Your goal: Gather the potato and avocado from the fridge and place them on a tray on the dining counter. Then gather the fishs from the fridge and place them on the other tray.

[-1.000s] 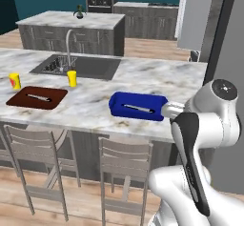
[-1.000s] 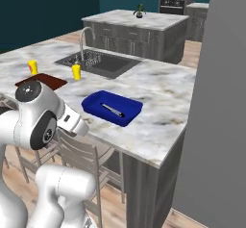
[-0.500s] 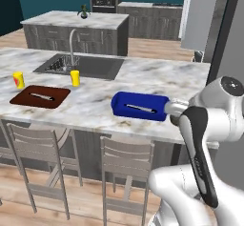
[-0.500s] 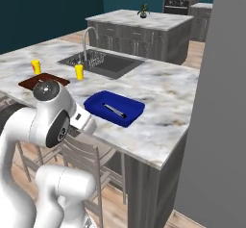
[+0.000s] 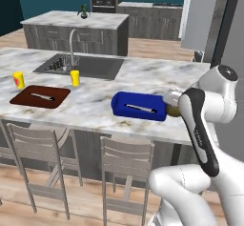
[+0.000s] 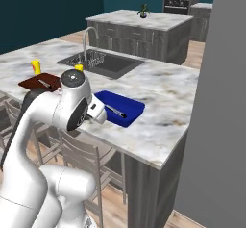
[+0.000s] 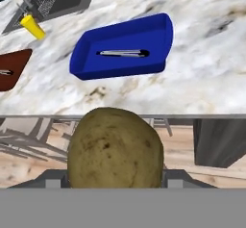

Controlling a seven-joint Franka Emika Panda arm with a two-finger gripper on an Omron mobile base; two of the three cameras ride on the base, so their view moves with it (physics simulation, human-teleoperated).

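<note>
While potato (image 7: 114,147) sits pinched in gripper (image 7: 114,174) short of blue tray (image 7: 158,30): avocado pending; one utensil (image 7: 123,53) lying wrongly inside.

My arm (image 5: 209,125) is glossy white with rounded shells, a dark grey band along one link, dark joint caps, and a bulbous white base at the frame's bottom
</note>
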